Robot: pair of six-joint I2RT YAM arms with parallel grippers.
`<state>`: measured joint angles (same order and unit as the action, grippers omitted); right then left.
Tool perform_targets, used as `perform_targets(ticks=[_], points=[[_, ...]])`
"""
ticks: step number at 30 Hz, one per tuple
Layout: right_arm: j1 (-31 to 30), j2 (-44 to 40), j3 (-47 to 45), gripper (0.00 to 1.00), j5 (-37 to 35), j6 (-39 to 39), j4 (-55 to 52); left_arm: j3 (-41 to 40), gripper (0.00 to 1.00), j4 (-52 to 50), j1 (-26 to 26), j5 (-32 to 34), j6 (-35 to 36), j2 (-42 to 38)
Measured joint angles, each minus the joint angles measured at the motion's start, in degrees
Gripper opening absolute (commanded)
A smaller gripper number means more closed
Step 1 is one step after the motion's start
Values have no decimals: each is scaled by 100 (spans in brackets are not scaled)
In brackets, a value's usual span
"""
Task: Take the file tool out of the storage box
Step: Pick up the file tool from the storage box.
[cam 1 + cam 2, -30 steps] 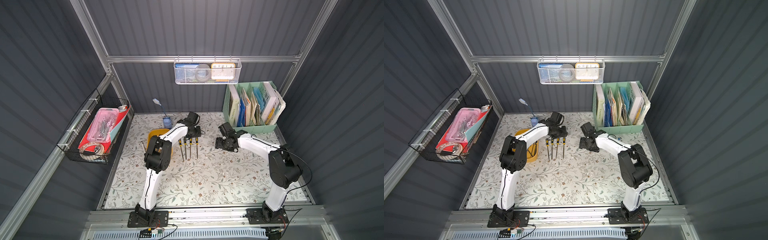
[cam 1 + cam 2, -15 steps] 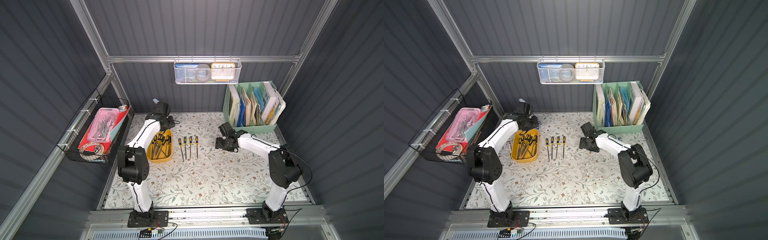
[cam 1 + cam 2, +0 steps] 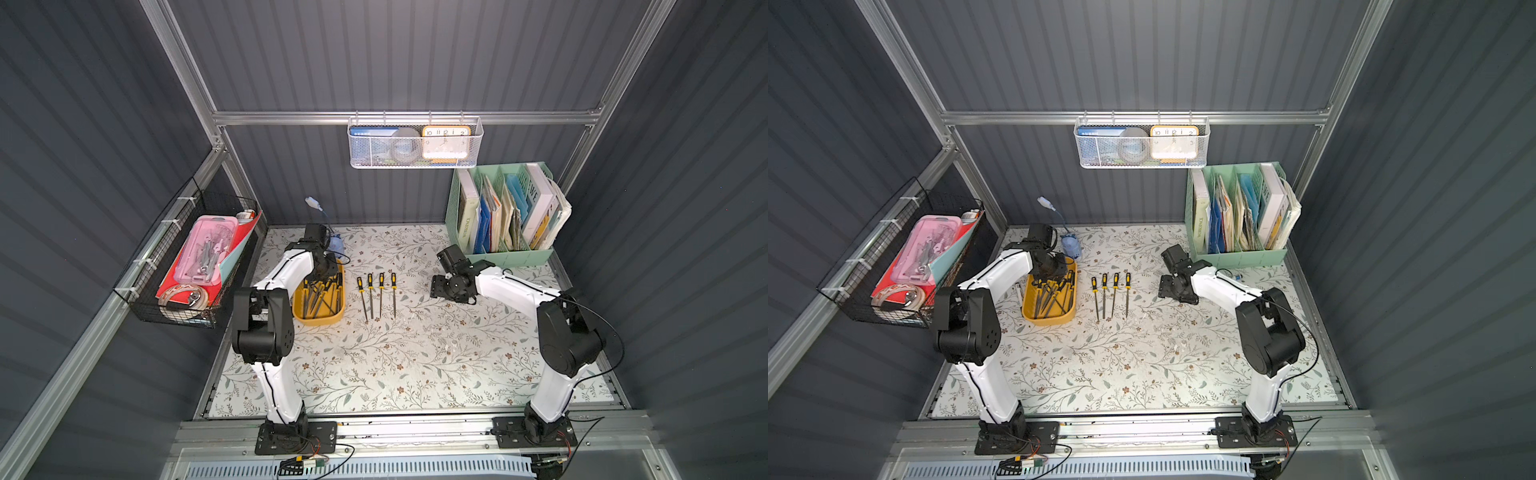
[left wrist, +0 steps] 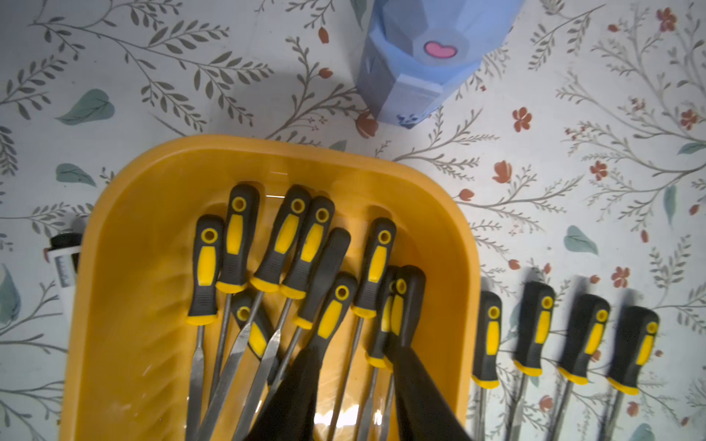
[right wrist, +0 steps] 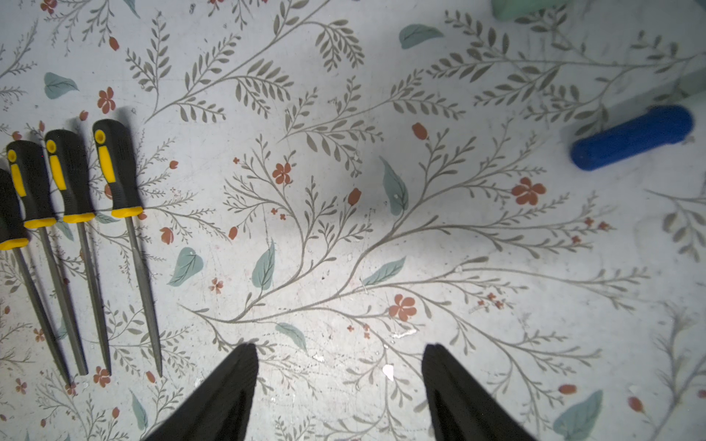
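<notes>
The storage box (image 4: 126,236) is a mustard-yellow tub holding several file tools with black-and-yellow handles; it shows in both top views (image 3: 318,321) (image 3: 1048,321). My left gripper (image 4: 353,345) hovers over the box's far end (image 3: 322,270), open. Its fingers are still above the files, with nothing between them. Several more files (image 3: 376,295) (image 5: 76,183) lie in a row on the mat right of the box. My right gripper (image 5: 340,347) hovers open and empty over bare mat (image 3: 438,286).
A blue lamp base (image 4: 420,68) stands just beyond the box's far end. A marker (image 4: 67,263) lies beside the box. A blue cylinder (image 5: 630,137) lies by the mint-green organiser (image 3: 503,216). A black wire basket (image 3: 187,266) hangs left, a white mesh basket (image 3: 415,143) on the back wall.
My left arm swung from the row of files on the mat to the back left, then came down over the box's far end, its jaws narrowing. The right arm has not moved.
</notes>
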<state>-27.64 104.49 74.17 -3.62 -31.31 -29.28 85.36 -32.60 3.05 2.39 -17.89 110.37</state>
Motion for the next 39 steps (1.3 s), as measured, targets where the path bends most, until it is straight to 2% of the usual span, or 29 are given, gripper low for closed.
perform_targets(ticks=[17, 27, 39], points=[[0, 0, -4, 73, -2, 24, 2, -114, 34, 138, -31, -26, 293, 501], [0, 2, -4, 74, -2, 22, 2, -122, 32, 146, -31, 4, 332, 542], [0, 2, -7, 73, -4, 7, 4, -240, 22, 162, -31, 2, 337, 525]])
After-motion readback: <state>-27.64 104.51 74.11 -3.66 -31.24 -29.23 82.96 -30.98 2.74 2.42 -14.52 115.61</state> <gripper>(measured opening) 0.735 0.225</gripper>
